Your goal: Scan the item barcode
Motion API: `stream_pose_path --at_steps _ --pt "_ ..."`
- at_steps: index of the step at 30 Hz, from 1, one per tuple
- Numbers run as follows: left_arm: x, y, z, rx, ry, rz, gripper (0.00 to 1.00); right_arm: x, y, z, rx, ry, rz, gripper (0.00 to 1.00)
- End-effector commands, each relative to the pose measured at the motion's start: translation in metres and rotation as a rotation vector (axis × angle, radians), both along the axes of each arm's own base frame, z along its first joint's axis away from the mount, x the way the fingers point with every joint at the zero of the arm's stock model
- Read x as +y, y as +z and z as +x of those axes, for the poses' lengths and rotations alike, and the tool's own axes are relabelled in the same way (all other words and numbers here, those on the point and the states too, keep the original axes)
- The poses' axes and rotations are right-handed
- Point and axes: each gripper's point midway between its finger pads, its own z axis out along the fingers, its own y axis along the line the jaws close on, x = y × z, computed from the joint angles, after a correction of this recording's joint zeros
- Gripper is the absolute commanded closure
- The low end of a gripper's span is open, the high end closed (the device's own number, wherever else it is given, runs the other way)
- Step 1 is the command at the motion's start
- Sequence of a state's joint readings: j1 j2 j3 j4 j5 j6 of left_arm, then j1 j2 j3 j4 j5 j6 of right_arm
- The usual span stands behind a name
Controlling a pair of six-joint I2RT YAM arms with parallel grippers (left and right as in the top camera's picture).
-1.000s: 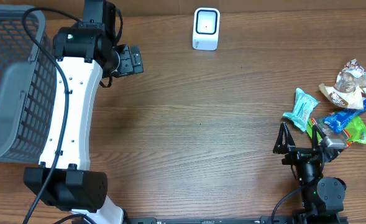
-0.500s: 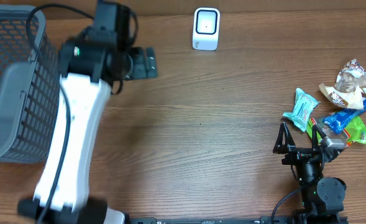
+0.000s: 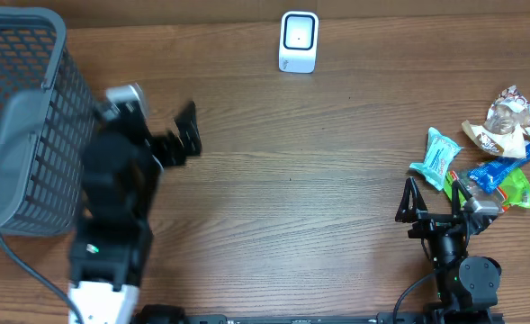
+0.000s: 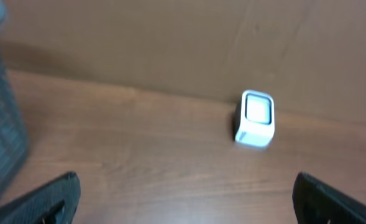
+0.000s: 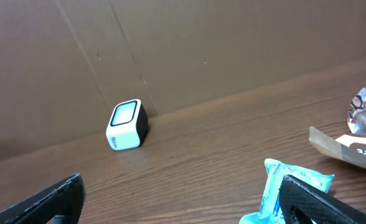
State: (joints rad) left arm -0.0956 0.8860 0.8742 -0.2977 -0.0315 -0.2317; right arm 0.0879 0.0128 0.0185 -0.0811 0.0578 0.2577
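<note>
overhead, the grey mesh basket (image 3: 22, 54) stands left of the left gripper (image 3: 189, 133).

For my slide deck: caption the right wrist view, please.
Open right pincer faces white scanner, teal packet at lower right.

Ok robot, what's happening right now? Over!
Left fingers open, empty. Right fingers open, empty, beside the snacks. Snacks untouched, scanner at the back. Nothing blocking the way.
</note>
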Motion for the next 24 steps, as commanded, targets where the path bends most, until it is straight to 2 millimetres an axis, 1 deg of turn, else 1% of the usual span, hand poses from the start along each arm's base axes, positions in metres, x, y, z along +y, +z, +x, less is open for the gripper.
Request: stream_pose_path --at_steps 1,6,9,12,16,22,24 --pt "-0.002 -0.034 -0.021 -0.122 -0.046 0.061 0.0 0.002 -0.002 0.0 -0.004 0.009 0.002 0.0" --pt "0.001 -0.068 -0.049 -0.32 -0.046 0.097 0.0 0.002 -0.002 0.0 -0.004 0.009 0.002 0.0" --pt "0.003 -0.084 -0.062 -0.365 -0.043 0.121 0.0 0.002 -0.002 0.0 -0.004 0.009 0.002 0.0" --pt "0.004 -0.093 -0.068 -0.371 -0.046 0.17 0.0 0.002 -0.002 0.0 -0.004 0.009 0.002 0.0" --pt "0.009 -0.103 -0.071 -0.373 -0.029 0.198 0.0 0.002 -0.002 0.0 -0.004 0.009 0.002 0.0" --pt "0.026 -0.121 -0.08 -0.328 0.022 0.235 0.0 0.002 -0.002 0.0 -0.004 0.009 0.002 0.0" --pt "0.027 -0.127 -0.082 -0.307 0.015 0.254 0.0 0.002 -0.002 0.0 -0.004 0.009 0.002 0.0"
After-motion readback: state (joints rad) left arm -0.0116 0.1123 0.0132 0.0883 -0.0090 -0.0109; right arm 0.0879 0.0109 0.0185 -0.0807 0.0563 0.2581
